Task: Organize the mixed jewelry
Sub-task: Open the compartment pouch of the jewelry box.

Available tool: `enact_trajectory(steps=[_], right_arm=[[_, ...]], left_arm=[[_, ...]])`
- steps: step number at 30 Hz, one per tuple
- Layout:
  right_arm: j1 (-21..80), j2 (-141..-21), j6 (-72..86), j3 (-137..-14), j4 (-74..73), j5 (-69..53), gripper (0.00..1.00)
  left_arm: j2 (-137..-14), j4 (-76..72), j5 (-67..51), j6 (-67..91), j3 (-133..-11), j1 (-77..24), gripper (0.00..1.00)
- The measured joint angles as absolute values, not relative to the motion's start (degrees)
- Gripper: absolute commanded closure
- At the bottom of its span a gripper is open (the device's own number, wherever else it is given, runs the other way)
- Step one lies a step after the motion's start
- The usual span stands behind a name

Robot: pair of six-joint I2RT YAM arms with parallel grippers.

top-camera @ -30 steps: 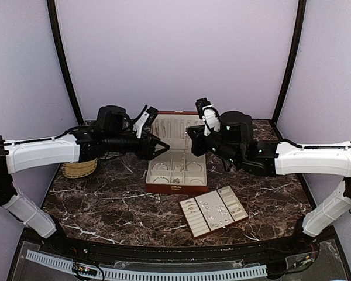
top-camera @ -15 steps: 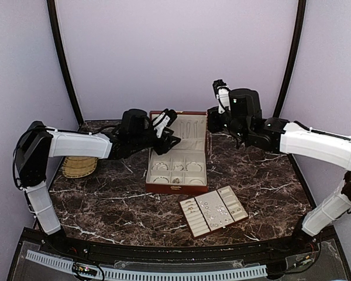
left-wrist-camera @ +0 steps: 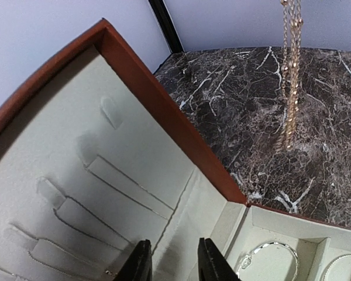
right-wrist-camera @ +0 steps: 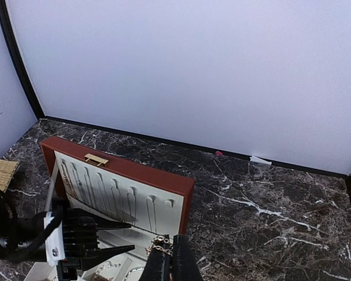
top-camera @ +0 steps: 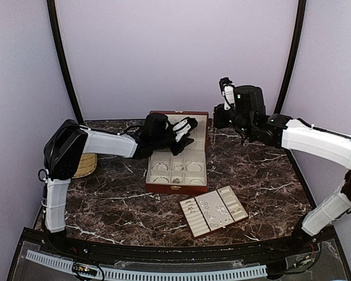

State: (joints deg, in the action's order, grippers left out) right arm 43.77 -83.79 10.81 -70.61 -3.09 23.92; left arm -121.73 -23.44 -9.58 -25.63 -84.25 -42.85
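Reaching across the open box (top-camera: 176, 186), the left hand (top-camera: 181, 140) is just in front of the raised lid (top-camera: 199, 126). Its fingers (left-wrist-camera: 141, 264) are part open with a modest gap and nothing between them. The tips point at the lower part of the cream lid lining, close to it; contact cannot be told. Fine chains (left-wrist-camera: 123, 187) lie in the lining's slots. Silvery hoops (left-wrist-camera: 269, 253) sit in the box's compartments below.

The right hand (right-wrist-camera: 172, 260) is held up off the desk (top-camera: 105, 199), beside the box's far right corner. Its fingers are pressed together on a gold chain (right-wrist-camera: 158, 244). In the left wrist view the chain (left-wrist-camera: 289, 76) hangs straight down over bare marble just past the lid's edge. Whether its lower end touches the desk cannot be told.

The jewelry (top-camera: 213, 211), tiny silvery pieces, lies scattered over the middle rows of the cream tray (top-camera: 234, 202). The pieces are too small to sort by type. The tray sits tilted on the desk, near the front and just right of the box, well apart from both hands.

A woven basket (top-camera: 85, 167) sits at the desk's left edge, partly behind the left arm.
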Motion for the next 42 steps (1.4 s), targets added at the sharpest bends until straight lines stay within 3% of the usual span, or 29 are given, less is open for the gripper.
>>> enact_trajectory(steps=[17,27,42], right_arm=[[43.4,-83.0,12.6,-68.9,-3.0,21.6,1.00],[43.3,-82.1,13.0,-68.6,-2.6,20.9,1.00],[43.3,-87.5,12.7,-74.8,-2.6,20.2,1.00]], left_arm=[[-128.7,-23.6,-0.4,-33.7,-89.8,-44.9,0.81],[-128.7,-24.7,2.6,-33.2,-88.3,-45.6,1.00],[-128.5,-30.1,2.5,-29.9,-81.8,-46.0,1.00]])
